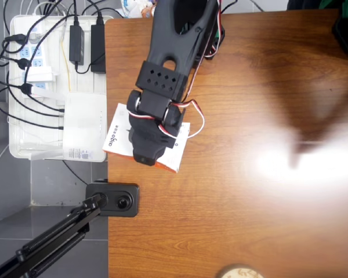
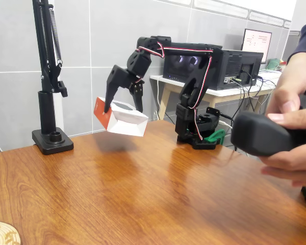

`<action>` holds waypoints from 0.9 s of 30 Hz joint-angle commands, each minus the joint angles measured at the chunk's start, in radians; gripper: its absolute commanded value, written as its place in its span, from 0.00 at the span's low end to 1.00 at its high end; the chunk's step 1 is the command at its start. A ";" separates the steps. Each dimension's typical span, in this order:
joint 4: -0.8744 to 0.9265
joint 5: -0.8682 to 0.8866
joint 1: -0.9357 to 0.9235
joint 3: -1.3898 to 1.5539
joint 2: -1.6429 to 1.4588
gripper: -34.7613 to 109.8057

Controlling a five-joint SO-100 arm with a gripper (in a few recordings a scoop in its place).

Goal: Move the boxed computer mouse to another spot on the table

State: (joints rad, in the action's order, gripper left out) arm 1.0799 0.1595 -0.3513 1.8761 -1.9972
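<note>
1. Clearly the boxed computer mouse [image 2: 121,118] is off the bench [image 2: 143,194]: in the fixed view it hangs tilted in the air, with its shadow on the wood below and a clear gap between the two.
2. The pincer [image 2: 123,104] is clamped on it, one black finger down each side of the box (the orange-red edge faces the left of that view).
3. From overhead the arm [image 1: 177,35] covers most of the box [image 1: 117,134]; white card with a small dark logo and an orange strip peeks out at the bench's left edge, near the white plastic tray [image 1: 16,142] of cables.
4. Handling, as a judgement: this looks like thin retail cardboard, light, fairly stiff at the corners but liable to dent on its broad faces. The smooth printed surface probably offers little friction, so a tilted hold like this one could let it slip or swing.
5. The best hold would be across the narrow width near the middle, squeezing the edges rather than the flat faces.
6. Shapes and surfaces: the box is a flat rectangle with crisp folds; the bench is glossy reddish-brown wood grain that throws back a strong glare; the arm is matt black plastic with red and white wires looped along it.
7. A black lamp stand [image 2: 50,76] is fixed at the far left of the bench.
</note>
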 commanded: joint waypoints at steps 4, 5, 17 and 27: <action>-0.405 -0.018 0.020 0.137 -0.052 0.98; -0.382 -0.017 0.021 0.126 -0.046 0.98; -0.365 -0.014 0.037 0.126 -0.077 0.95; -0.925 0.387 -0.032 0.155 -0.104 0.24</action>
State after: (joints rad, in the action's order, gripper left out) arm 0.5123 0.3728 -0.3590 2.0203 -2.0709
